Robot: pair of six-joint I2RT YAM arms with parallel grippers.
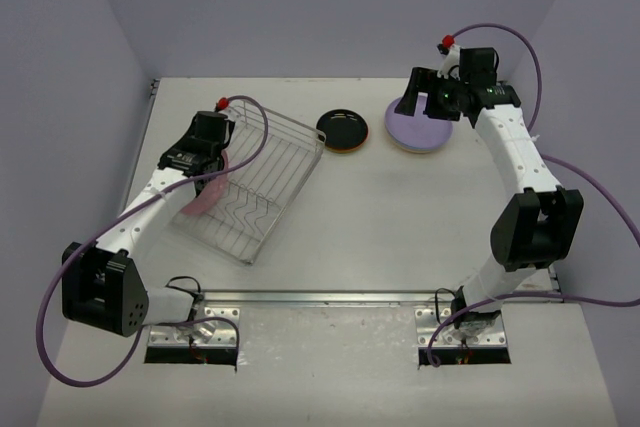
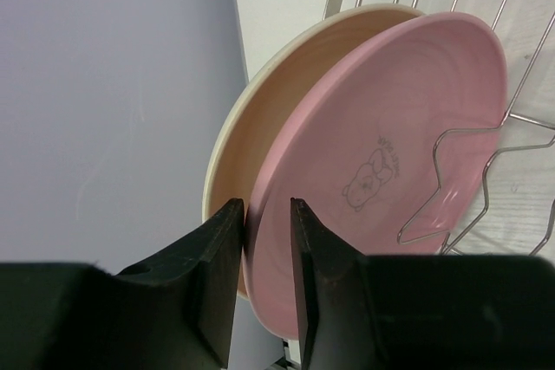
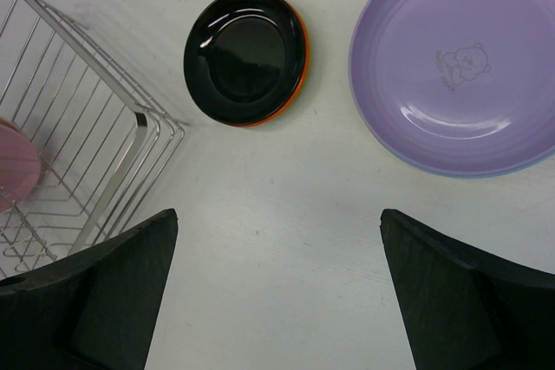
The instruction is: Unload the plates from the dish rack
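The silver wire dish rack (image 1: 262,179) sits left of centre. A pink plate (image 2: 390,127) with a bear print stands in it, and a cream plate (image 2: 260,119) stands right behind. My left gripper (image 2: 264,205) straddles the pink plate's upper rim, one finger on each face, shut on it; in the top view it (image 1: 214,169) is at the rack's left end. A black plate (image 1: 342,130) lies on an orange one on the table. A lavender plate (image 1: 418,129) lies on a blue one. My right gripper (image 3: 277,214) is open and empty above the table, by the lavender plate.
The rack's wire corner (image 3: 130,140) lies left of my right gripper, with the pink plate's edge (image 3: 13,166) inside. Lilac walls enclose the table on the left, back and right. Purple cables loop from both arms.
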